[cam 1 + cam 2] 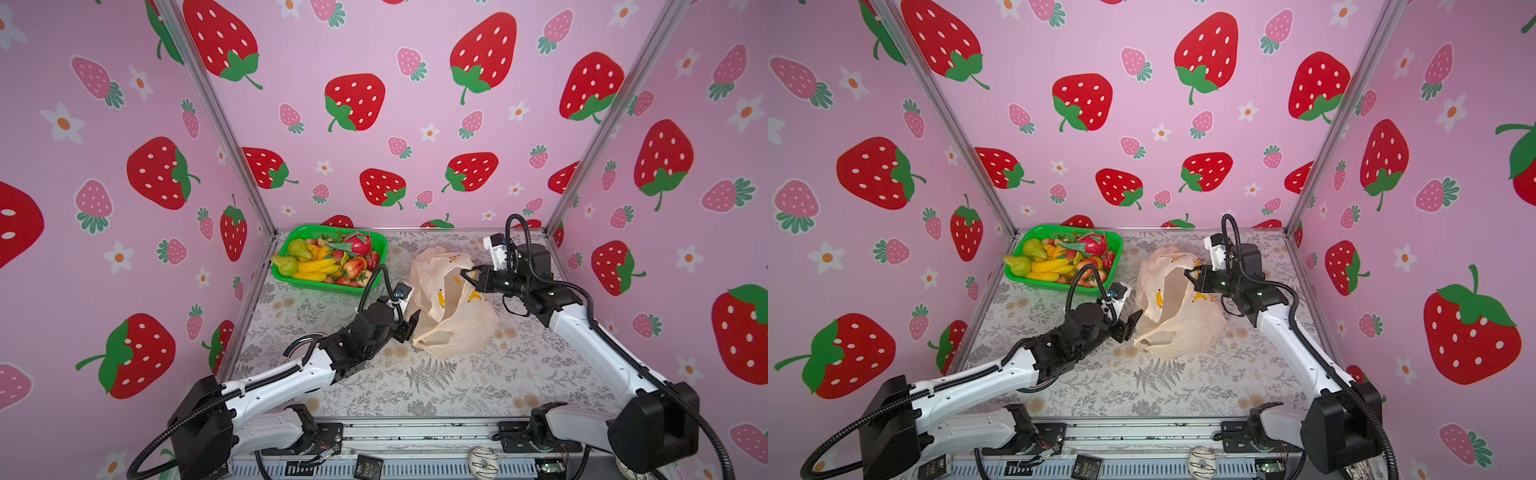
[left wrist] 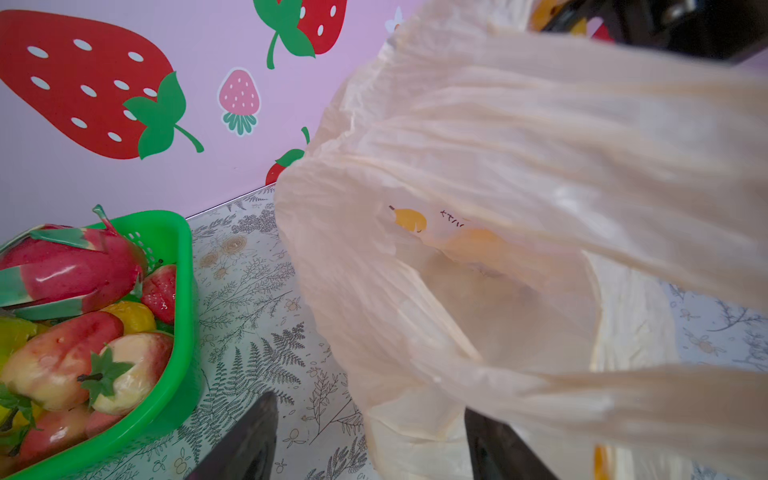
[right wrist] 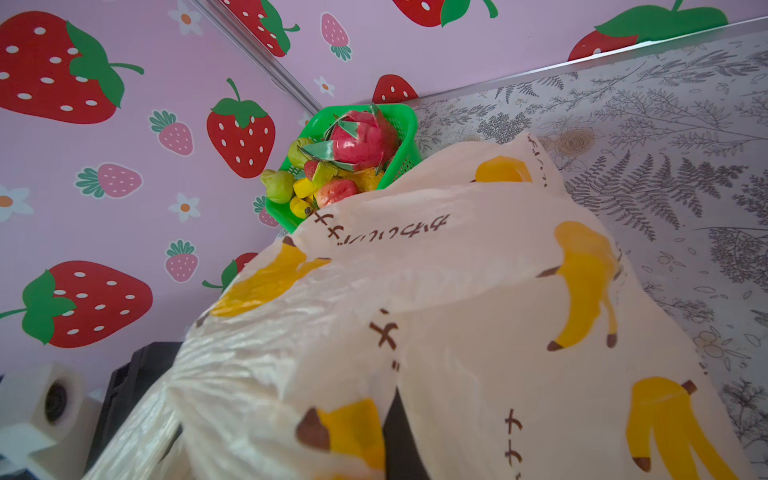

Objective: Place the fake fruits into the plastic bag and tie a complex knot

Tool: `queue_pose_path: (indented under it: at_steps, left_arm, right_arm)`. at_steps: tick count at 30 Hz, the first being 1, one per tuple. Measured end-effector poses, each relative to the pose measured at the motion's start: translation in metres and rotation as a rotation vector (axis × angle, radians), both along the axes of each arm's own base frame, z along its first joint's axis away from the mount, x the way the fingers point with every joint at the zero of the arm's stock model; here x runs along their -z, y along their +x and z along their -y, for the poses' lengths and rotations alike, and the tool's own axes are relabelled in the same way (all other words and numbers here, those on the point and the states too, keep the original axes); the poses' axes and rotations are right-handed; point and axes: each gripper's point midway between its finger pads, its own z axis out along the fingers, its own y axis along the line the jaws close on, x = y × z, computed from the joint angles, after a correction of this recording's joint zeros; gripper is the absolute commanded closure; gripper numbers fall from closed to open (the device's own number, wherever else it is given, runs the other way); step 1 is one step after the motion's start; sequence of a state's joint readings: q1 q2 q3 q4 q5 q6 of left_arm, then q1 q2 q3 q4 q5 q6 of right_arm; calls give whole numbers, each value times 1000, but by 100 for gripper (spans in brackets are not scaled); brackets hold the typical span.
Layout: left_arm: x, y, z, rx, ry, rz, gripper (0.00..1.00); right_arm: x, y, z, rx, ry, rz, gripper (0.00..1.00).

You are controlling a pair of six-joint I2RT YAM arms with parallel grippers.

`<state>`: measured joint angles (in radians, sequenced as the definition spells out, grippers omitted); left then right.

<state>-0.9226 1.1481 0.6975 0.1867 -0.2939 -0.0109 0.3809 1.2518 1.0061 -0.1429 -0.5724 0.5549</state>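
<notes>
Left gripper [image 1: 408, 327], jaws spread and gripping nothing, sits at the near-left lip of the thin peach banana-printed plastic bag [image 1: 453, 332]. Right gripper [image 1: 468, 276] pinches the bag's far rim, propping the mouth open. Glossy fake fruits [image 1: 328, 262] all lie beyond, up-left, in a green mesh basket [image 1: 328, 227]. Left arm is nearer and likely fetches first.

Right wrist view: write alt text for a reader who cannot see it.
A crinkly peach plastic bag printed with yellow bananas and brown text fills the foreground. Beyond it a green basket heaped with fake fruits, a pink dragon fruit on top, stands on the leaf-patterned table by a pink strawberry-print wall.
</notes>
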Motion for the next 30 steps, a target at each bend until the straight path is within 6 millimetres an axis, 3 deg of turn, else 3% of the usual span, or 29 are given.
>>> queue_pose_path:
  at_steps: [2,6,10,14,20,29,30]
  left_arm:
    - [-3,-14,5,42,18,38,6]
    - [-6,-28,19,94,45,93,3]
    - [3,-27,32,111,119,117,3]
    - [-5,-17,41,79,132,142,10]
    - [-28,-1,48,15,65,168,43]
    - [-37,14,42,-14,-74,79,100]
    - [-40,15,40,-11,-91,61,100]
  right_arm:
    - [4,-1,-3,8,14,-18,99]
    - [6,-6,-13,1,28,-33,99]
    - [3,-9,-21,-9,37,-25,99]
    - [5,-10,-23,-11,24,-15,97]
    - [17,-12,-17,-58,-112,42,95]
    - [10,-15,-12,-167,-284,182,89]
    - [10,-14,-10,-160,-308,192,89]
